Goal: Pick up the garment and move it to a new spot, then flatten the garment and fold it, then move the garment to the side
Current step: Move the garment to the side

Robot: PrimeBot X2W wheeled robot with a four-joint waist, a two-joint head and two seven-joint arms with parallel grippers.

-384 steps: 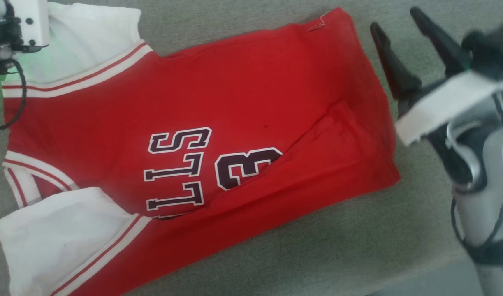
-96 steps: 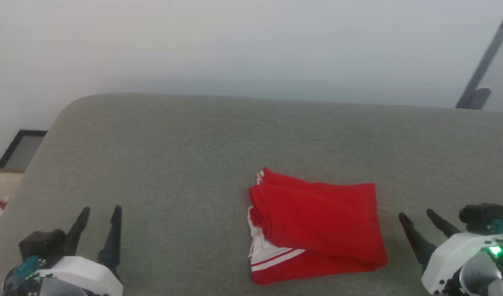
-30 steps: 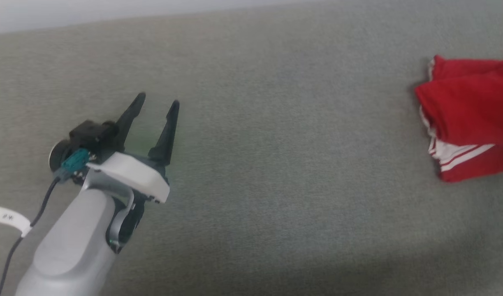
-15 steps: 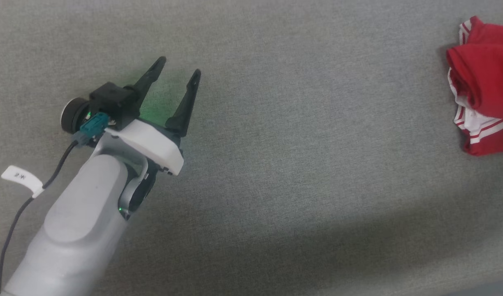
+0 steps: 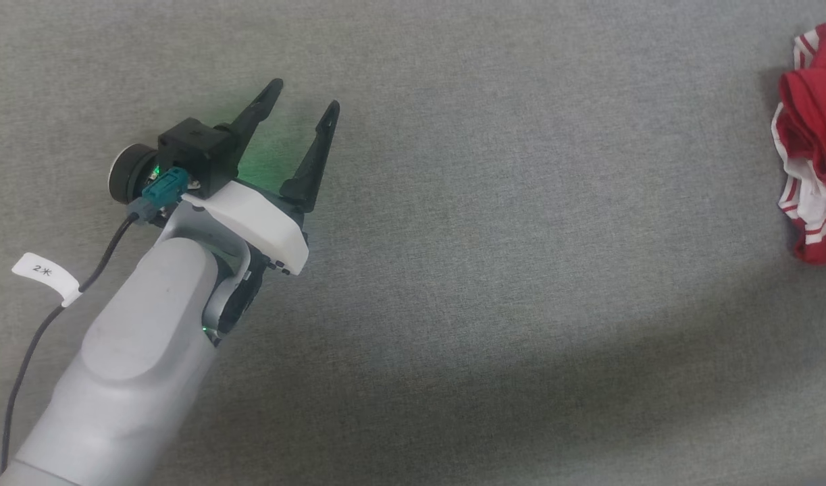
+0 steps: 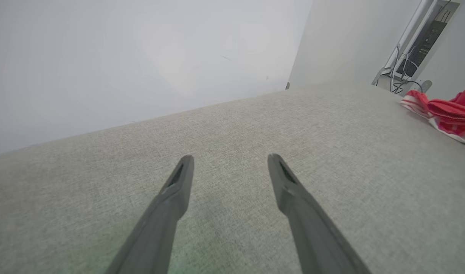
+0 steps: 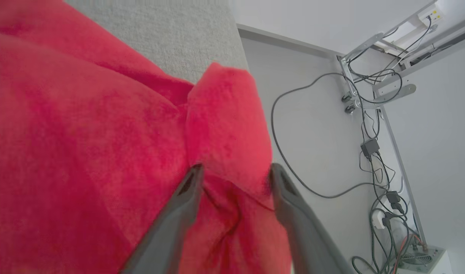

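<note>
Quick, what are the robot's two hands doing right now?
Left gripper: open, empty.
Right gripper: open, garment fold between its jaws.

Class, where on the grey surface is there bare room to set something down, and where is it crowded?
Bare: the wide stretch of grey surface between the left gripper and the garment, and the shaded band nearer the robot. Crowded: the right edge, where the right gripper straddles a garment fold.

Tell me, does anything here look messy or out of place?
The red garment looks rumpled, not neatly folded: a hump of cloth stands up between the right gripper's spread jaws, and its striped white edges stick out.
</note>
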